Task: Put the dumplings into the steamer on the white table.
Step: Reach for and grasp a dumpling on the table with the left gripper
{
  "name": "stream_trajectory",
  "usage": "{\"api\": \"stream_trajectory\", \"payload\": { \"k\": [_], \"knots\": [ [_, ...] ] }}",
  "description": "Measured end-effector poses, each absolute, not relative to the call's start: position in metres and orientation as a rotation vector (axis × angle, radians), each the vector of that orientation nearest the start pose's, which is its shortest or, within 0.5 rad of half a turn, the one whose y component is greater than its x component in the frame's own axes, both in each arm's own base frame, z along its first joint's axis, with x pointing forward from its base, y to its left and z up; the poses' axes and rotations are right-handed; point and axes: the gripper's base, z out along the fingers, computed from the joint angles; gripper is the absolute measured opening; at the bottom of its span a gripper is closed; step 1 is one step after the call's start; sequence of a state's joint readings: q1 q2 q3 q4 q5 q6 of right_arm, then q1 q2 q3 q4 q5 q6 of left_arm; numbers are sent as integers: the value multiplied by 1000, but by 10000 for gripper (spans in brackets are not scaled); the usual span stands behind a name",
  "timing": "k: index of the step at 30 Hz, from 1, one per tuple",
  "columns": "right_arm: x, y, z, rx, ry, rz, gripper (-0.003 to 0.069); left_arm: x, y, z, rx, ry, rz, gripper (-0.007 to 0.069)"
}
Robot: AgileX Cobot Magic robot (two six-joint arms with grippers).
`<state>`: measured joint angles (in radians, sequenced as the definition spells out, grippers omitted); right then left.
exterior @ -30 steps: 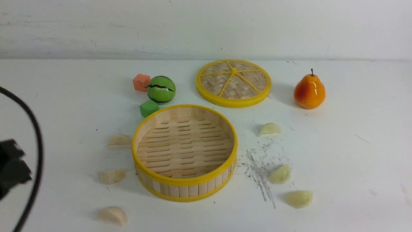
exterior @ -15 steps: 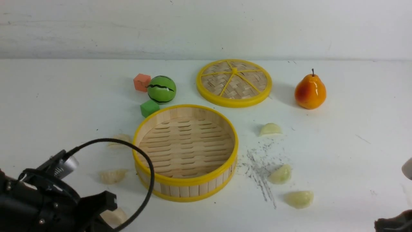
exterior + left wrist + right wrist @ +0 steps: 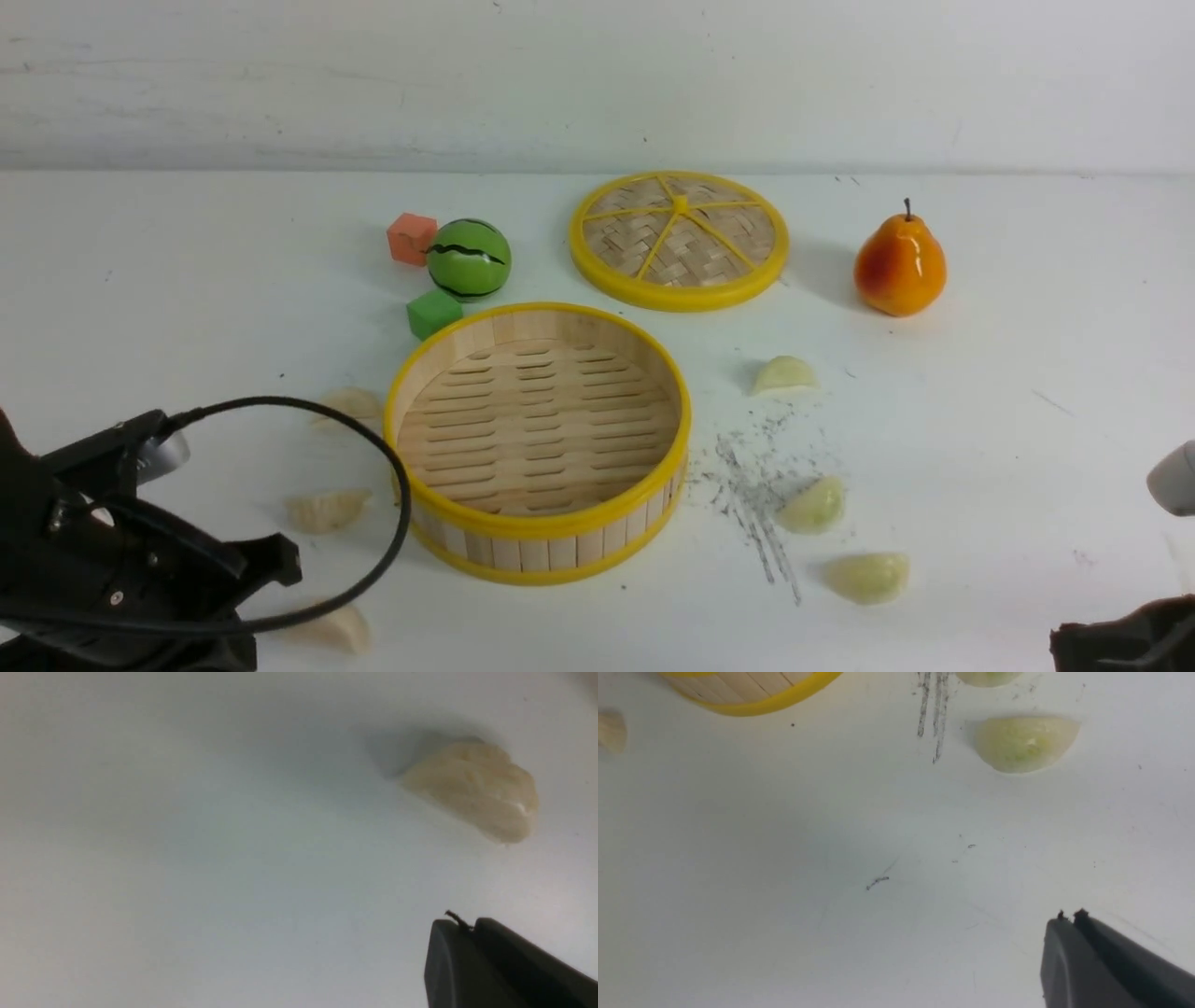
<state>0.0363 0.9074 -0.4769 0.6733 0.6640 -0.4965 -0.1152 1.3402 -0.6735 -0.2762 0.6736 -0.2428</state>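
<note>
The steamer (image 3: 537, 551) stands open and empty in the middle of the white surface (image 3: 1027, 373), and all six dumplings lie outside it on that surface. Three cream dumplings sit to its left: one (image 3: 347, 404) just beside the far-left wall, one (image 3: 325, 510) near the near-left wall, and the nearest one (image 3: 331, 627) partly hidden behind the left arm (image 3: 112, 560). Three green dumplings sit to its right: the far one (image 3: 784, 373), a middle one (image 3: 812, 505) at the edge of grey scuff marks (image 3: 756, 495), and the nearest one (image 3: 866, 576).

The left arm reaches in low at the near left, its black cable (image 3: 373, 467) looping up in front of the steamer's left wall. In the left wrist view the left fingers (image 3: 455, 952) are pressed together with only a thin seam between them, holding nothing, well apart from a cream dumpling (image 3: 472, 788) that lies free on the surface. Only a dark corner of the right arm (image 3: 1120, 639) shows at the near right. In the right wrist view the right fingers (image 3: 1059, 952) are likewise closed and empty above bare surface, with a green dumpling (image 3: 1024, 742) lying apart beyond them.

Behind the steamer rest the woven lid (image 3: 679, 240), a pear (image 3: 898, 266) at far right, a watermelon ball (image 3: 469, 259), an orange cube (image 3: 411, 238) and a green cube (image 3: 431, 313) just beside the steamer's far rim.
</note>
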Motion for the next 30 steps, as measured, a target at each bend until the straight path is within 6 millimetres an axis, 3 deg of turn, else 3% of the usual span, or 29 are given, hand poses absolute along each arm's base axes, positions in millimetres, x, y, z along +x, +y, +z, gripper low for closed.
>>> {"api": "stream_trajectory", "payload": {
  "k": [5,12,14,18,23,25,30],
  "knots": [
    [151,41,240,-137,2437,529,3,224,-47,211,-362,2826,-301,56],
    [152,40,240,-139,2433,526,3,203,-100,213,17,2906,-179,71],
    [152,40,240,-141,2432,524,6,204,-111,210,1,2867,-141,78],
    [152,40,240,-144,2432,523,9,216,-114,206,-141,2770,-141,106],
    [152,41,240,-141,2430,527,11,228,-116,194,-381,2706,-150,290],
    [152,41,241,-135,2428,535,12,233,-116,184,-493,2699,-130,435],
    [152,42,241,-125,2427,552,15,241,-118,167,-580,2688,-94,591]
  ]
}}
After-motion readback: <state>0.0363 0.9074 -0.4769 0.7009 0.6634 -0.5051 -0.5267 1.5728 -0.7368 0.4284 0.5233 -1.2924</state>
